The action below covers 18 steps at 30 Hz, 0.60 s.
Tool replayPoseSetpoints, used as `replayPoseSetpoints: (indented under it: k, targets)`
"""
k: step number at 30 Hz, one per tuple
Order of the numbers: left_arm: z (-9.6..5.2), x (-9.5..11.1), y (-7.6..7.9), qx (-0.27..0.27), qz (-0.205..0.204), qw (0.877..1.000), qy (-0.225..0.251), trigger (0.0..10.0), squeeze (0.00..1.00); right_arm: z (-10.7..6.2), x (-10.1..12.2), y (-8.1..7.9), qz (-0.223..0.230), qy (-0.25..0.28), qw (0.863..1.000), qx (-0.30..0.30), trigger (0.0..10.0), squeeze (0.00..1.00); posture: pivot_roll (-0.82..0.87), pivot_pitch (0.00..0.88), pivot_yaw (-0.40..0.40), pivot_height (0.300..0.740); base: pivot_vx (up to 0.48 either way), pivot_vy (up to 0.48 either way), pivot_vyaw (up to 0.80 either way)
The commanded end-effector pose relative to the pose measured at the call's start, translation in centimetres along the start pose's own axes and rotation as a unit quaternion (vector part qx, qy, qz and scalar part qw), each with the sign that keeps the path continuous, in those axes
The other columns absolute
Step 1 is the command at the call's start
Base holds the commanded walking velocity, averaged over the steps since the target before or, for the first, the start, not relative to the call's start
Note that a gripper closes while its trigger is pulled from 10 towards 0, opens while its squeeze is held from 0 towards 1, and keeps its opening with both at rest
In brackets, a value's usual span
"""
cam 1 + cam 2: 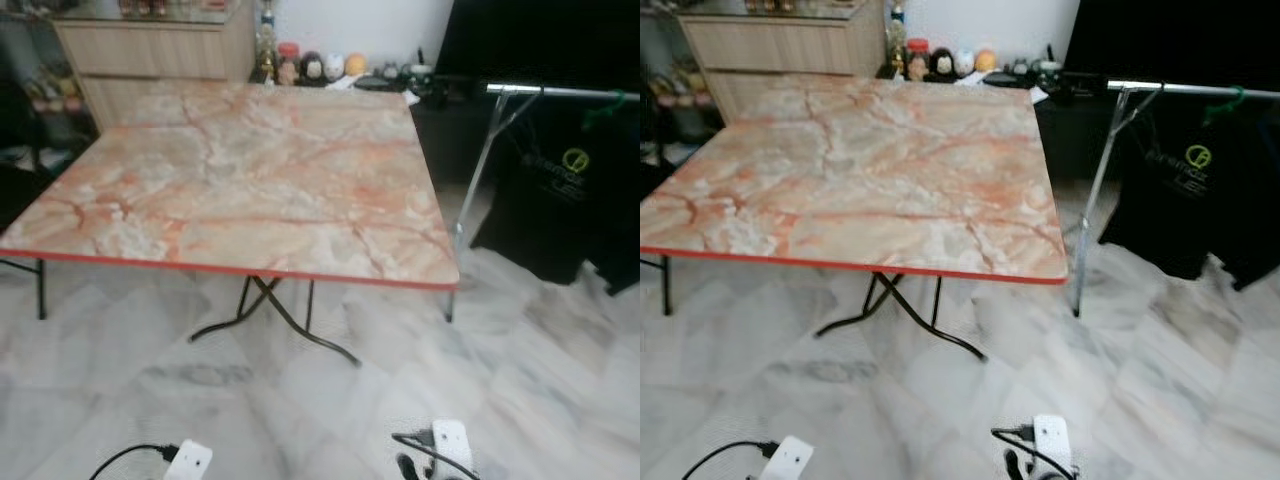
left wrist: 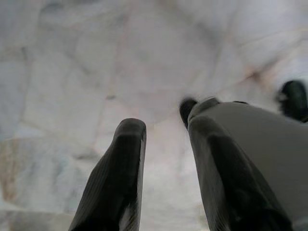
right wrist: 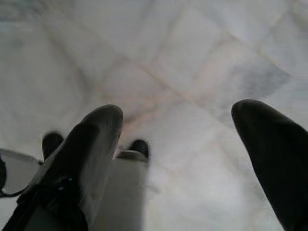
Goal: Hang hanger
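Your left gripper [image 2: 163,159] hangs down over the pale marble floor [image 1: 560,380], fingers parted a little with nothing between them. The right gripper [image 3: 192,159] is spread a lot wider, also empty, pointing at the same tiles. Further out, you've got a folding table [image 1: 240,180] with a marbled orange top and red edge right in front of you. Off to the right stands a metal clothes rack [image 1: 560,92], and a green hanger [image 1: 605,108] is hooked on its rail with a black shirt [image 1: 560,190] on it. Behind the table there's a wooden cabinet [image 1: 150,50] and some small figurines [image 1: 320,66].
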<state>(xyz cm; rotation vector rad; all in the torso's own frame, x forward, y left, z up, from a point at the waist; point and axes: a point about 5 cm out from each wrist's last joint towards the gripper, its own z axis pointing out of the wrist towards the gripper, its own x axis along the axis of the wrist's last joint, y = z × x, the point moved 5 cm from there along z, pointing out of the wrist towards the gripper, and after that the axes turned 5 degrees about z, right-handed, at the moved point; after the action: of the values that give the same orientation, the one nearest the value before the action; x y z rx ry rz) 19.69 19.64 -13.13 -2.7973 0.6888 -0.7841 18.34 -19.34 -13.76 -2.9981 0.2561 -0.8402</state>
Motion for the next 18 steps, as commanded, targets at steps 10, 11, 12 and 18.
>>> replayPoseSetpoints:
  k: [10,11,12,18]
  targets:
    - [-0.01,0.06,-0.79,0.009,-0.007,1.0,0.0,10.0,0.0,0.17,1.0,-0.54,0.008,0.014,1.0,0.005,10.0,0.0,0.0,0.0,-0.052,0.74,0.0,-0.292,0.0]
    - [-0.01,0.06,-0.79,0.009,-0.007,1.0,0.0,10.0,0.0,0.17,1.0,-0.54,0.008,0.014,1.0,0.005,10.0,0.0,0.0,0.0,-0.052,0.74,0.0,-0.289,0.0]
    - [-0.01,0.1,-0.8,0.009,-0.007,1.0,0.0,10.0,0.0,0.17,1.03,-0.55,0.007,0.013,1.0,0.005,10.0,0.0,0.0,0.0,-0.052,0.74,0.0,-0.292,0.0]
    - [0.01,0.17,-0.82,0.009,-0.007,1.0,0.001,10.0,0.0,0.18,1.1,-0.54,0.007,0.014,1.0,0.004,10.0,0.0,0.0,0.0,-0.052,0.74,0.0,-0.291,0.0]
